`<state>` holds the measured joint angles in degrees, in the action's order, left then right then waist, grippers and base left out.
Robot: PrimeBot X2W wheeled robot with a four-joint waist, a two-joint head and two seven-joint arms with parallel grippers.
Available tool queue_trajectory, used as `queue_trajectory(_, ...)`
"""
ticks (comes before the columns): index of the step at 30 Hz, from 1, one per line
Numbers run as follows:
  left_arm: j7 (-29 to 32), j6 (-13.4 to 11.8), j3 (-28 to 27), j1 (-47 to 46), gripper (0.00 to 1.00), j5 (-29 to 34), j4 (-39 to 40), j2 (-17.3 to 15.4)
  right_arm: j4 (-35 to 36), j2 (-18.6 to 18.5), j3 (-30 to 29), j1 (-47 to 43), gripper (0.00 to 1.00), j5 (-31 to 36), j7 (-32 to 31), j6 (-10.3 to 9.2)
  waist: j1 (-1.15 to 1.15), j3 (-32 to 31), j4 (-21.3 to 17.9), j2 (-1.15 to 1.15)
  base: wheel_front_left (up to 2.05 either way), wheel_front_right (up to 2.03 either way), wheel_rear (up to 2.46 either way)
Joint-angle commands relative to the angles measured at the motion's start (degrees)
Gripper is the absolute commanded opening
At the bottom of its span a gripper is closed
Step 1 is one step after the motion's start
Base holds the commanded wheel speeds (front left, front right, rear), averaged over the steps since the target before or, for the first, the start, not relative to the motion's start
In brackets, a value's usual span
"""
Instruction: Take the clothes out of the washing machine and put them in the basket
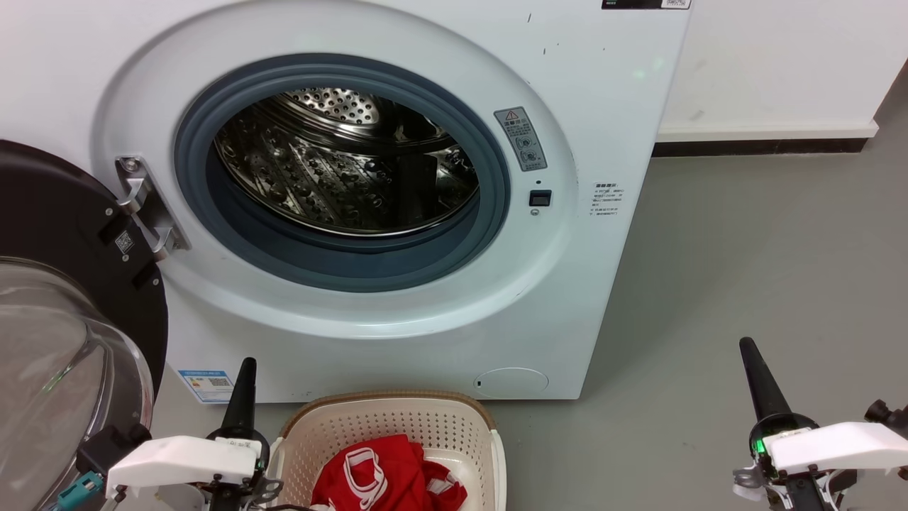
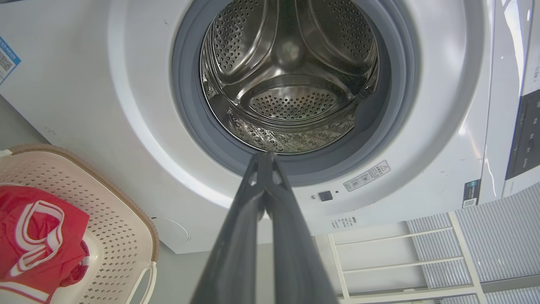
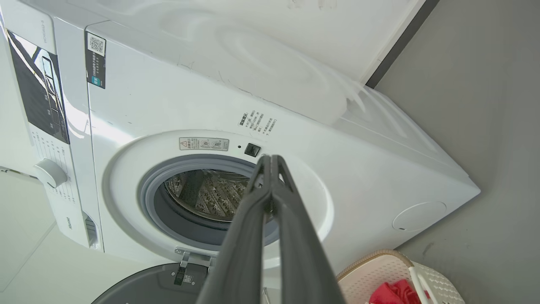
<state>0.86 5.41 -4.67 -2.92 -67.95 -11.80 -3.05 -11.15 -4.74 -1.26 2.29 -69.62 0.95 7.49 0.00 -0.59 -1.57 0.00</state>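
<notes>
Washer (image 1: pixel 397 326): white front-loader; door (image 1: pixel 57 213) swung open at its left.
Drum (image 2: pixel 291 84): bare steel wherever visible.
Basket (image 1: pixel 397 419): on the floor, just before the washer.
Clothes (image 1: pixel 386 475): red with white trim, heaped in the basket.
Left gripper (image 1: pixel 247 376): jaws together, empty, just beside the basket.
Right gripper (image 1: pixel 753 362): jaws together, empty, well right of the basket.
Progress: unloading looks finished; nothing evidently left to move.

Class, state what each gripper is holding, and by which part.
Nothing. The left gripper and right gripper are shut and empty; the clothes lie in the basket.
</notes>
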Motion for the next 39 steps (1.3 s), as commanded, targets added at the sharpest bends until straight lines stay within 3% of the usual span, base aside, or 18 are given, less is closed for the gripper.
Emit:
queue_trajectory(1,0.3,0.2,-0.3,-1.4,0.00,-1.4,0.2,-0.1,0.1,-0.3,-0.2,1.3,0.00,-1.5,-0.3,0.01,0.00,0.0,0.0,0.00,0.00,0.00,0.00)
queue_trajectory(39,4.6,1.8,-1.7,-3.2,0.00,-19.6,-1.8,0.1,-2.2,0.1,-2.4,3.6,0.00,-19.9,-4.6,0.00,0.00,0.6,1.2,0.00,0.00,0.00,0.00)
